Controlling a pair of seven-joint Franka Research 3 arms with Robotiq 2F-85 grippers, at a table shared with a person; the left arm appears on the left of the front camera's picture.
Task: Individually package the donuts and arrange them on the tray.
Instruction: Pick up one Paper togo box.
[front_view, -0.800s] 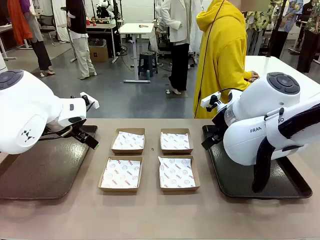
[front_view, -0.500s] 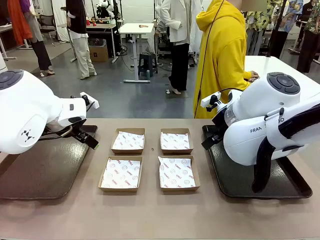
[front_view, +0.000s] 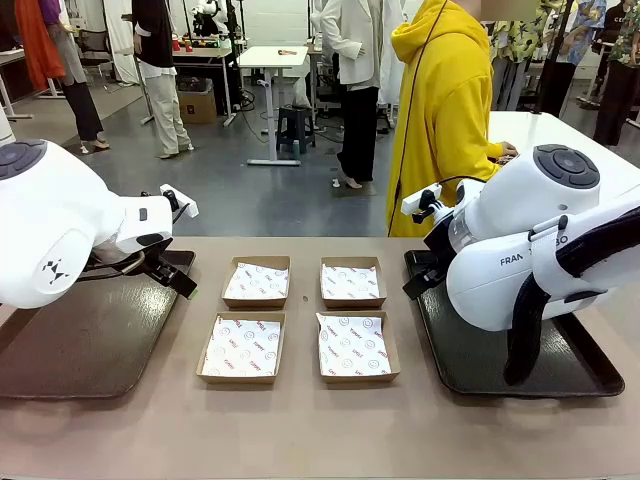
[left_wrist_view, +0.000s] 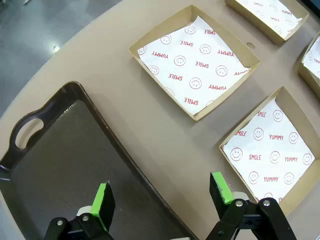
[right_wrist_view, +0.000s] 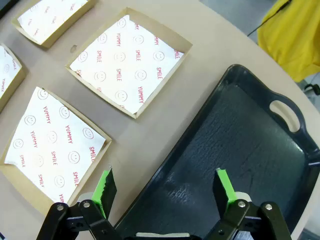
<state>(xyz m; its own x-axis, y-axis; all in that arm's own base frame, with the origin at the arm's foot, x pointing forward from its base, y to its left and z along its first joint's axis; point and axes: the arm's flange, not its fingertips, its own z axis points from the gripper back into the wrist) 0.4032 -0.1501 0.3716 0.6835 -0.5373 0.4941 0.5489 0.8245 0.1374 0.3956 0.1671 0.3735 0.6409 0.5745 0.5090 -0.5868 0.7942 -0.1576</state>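
The donuts are out of view. A dark tray (front_view: 70, 350) lies at the table's left, and a second dark tray (front_view: 480, 365) lies at the right; both are bare. My left gripper (left_wrist_view: 161, 189) hangs open over the inner edge of the left tray (left_wrist_view: 65, 165), with nothing between its green pads. Over the right tray (right_wrist_view: 235, 145), my right gripper (right_wrist_view: 164, 181) is likewise open and holds nothing. The left arm (front_view: 60, 235) and right arm (front_view: 530, 250) stand above their trays.
Several square cardboard boxes lined with printed white paper sit in a block at the table's middle, such as the near left one (front_view: 243, 347) and the far right one (front_view: 352, 282). A person in a yellow hoodie (front_view: 445, 110) stands at the far side.
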